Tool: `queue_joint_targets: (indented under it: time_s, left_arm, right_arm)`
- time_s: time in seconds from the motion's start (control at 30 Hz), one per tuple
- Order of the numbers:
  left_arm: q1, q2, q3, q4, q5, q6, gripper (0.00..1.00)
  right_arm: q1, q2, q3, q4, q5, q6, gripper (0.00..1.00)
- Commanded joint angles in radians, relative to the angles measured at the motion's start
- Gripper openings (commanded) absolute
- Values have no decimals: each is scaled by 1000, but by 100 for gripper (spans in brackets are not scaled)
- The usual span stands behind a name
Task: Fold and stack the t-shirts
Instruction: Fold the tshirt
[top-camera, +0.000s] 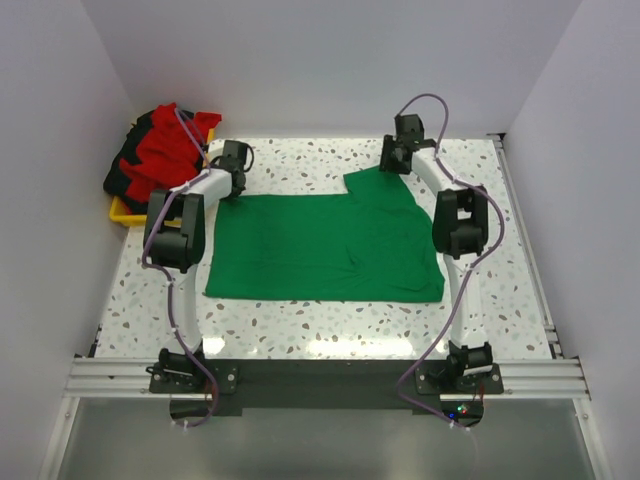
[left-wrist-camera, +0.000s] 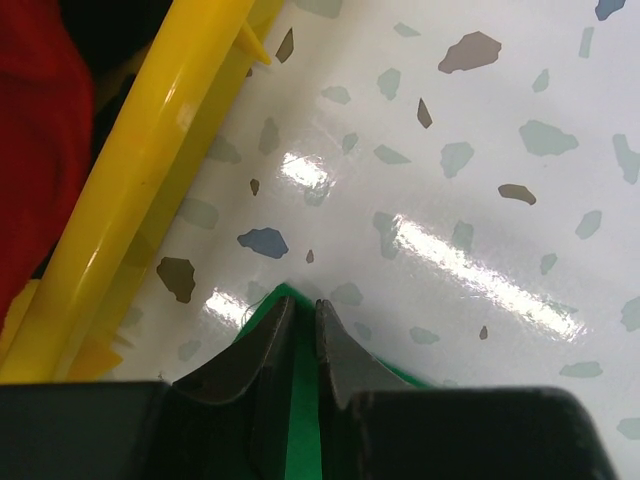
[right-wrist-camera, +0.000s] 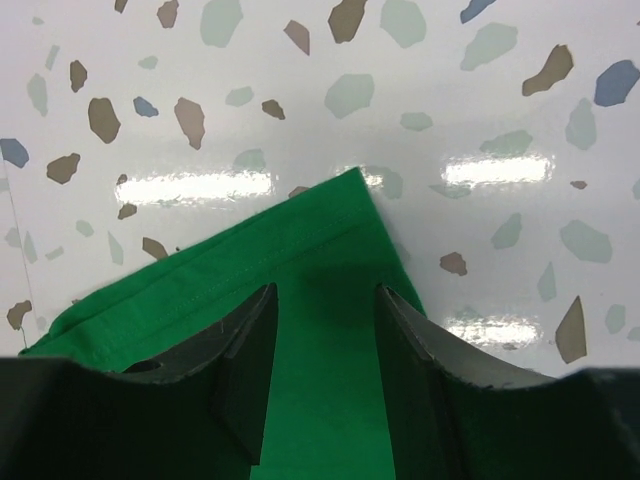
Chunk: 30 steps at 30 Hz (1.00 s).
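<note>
A green t-shirt (top-camera: 320, 250) lies spread flat on the speckled table. My left gripper (top-camera: 234, 185) is at the shirt's far left corner. In the left wrist view its jaws (left-wrist-camera: 303, 302) are pinched shut on the corner's green cloth (left-wrist-camera: 302, 400). My right gripper (top-camera: 390, 165) is at the far right sleeve corner. In the right wrist view its jaws (right-wrist-camera: 325, 290) stand open, with the green cloth (right-wrist-camera: 300, 260) lying between and under them. Red and black shirts (top-camera: 165, 150) are heaped in a yellow bin (top-camera: 122, 212) at the far left.
The yellow bin's rim (left-wrist-camera: 140, 180) runs close beside my left gripper, with red cloth (left-wrist-camera: 35, 130) inside it. White walls close in the table on the left, back and right. A metal rail (top-camera: 320, 375) runs along the near edge.
</note>
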Motion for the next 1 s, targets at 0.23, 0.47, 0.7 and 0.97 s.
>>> queue_joint_targets:
  time_s: [0.23, 0.47, 0.7, 0.97]
  left_arm:
    - [11, -34, -17, 36, 9, 17, 18]
    - [12, -28, -20, 45, 14, 17, 18]
    - [19, -26, -24, 48, 9, 22, 18]
    - [22, -20, -22, 53, 12, 25, 18]
  right_arm:
    - [20, 21, 38, -42, 147, -3, 46]
    - [20, -43, -14, 37, 156, -14, 47]
    - [20, -51, 4, 46, 201, -29, 48]
    - [22, 24, 72, -8, 215, -40, 48]
